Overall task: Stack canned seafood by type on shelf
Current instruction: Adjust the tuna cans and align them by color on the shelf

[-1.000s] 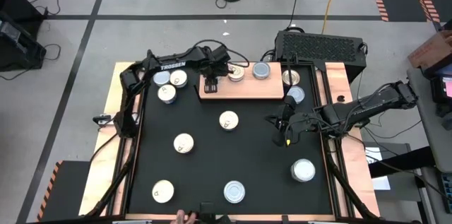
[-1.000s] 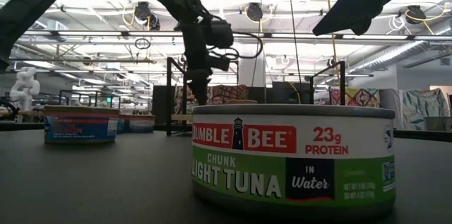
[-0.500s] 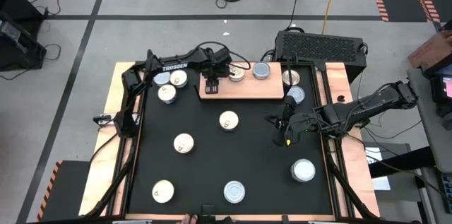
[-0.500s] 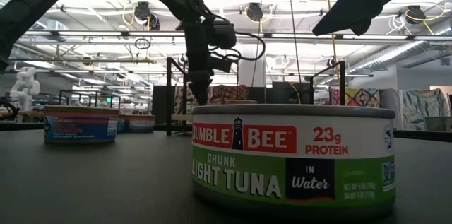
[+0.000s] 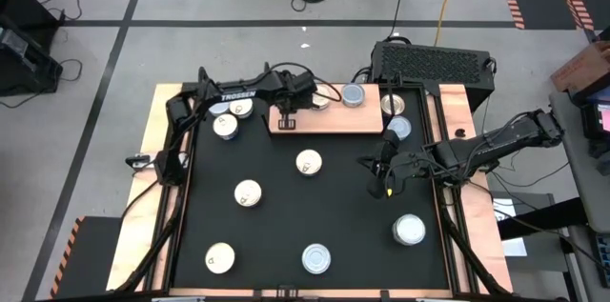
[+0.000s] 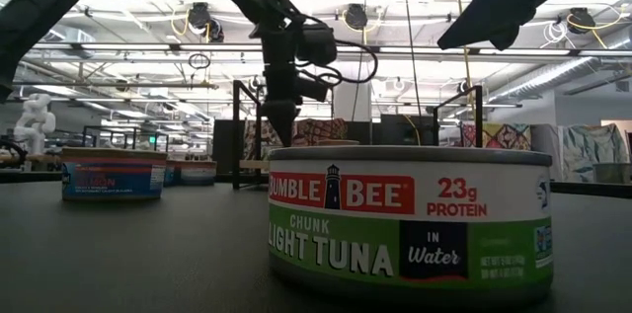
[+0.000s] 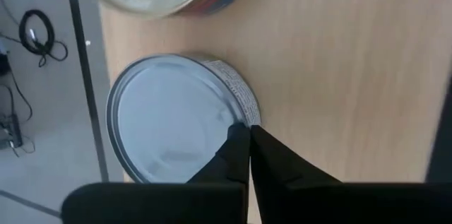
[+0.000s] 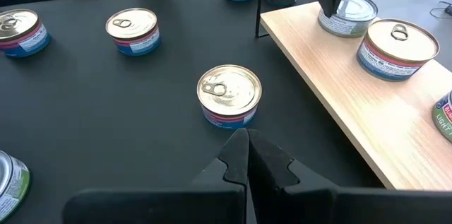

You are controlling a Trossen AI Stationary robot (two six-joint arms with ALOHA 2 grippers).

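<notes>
The shelf (image 5: 334,123) is a light wooden board at the table's far side, with tins standing on it. My left gripper (image 7: 244,133) is shut and points down at the board's left part. Its tips are at the rim of a silver-topped tin (image 7: 173,128) (image 8: 349,8). A tin with a pull tab (image 8: 395,47) (image 5: 353,95) stands next to it on the board. Several more tins lie spread over the black tabletop, such as one (image 5: 308,162) in the middle. My right gripper (image 8: 246,136) (image 5: 374,162) hovers shut over the table's right part, holding nothing. My left gripper comes from above with its fingers shut. The tips stand at the silver-topped tin's rim (image 7: 248,114), on the side toward the bare board. I cannot tell whether they touch it. The tin stands flat on the shelf.
A black ribbed box (image 5: 434,59) stands behind the table's far right corner. A black post (image 8: 258,5) rises at the shelf's left end. A green-labelled tuna tin (image 6: 410,219) stands close to the low camera. More tins (image 5: 409,230) (image 5: 220,258) sit near the front edge.
My left gripper has shut its fingers on nothing. It has also gone a little toward the table's right edge and down, to the silver-topped tin on the shelf. The tins have stayed in place.
</notes>
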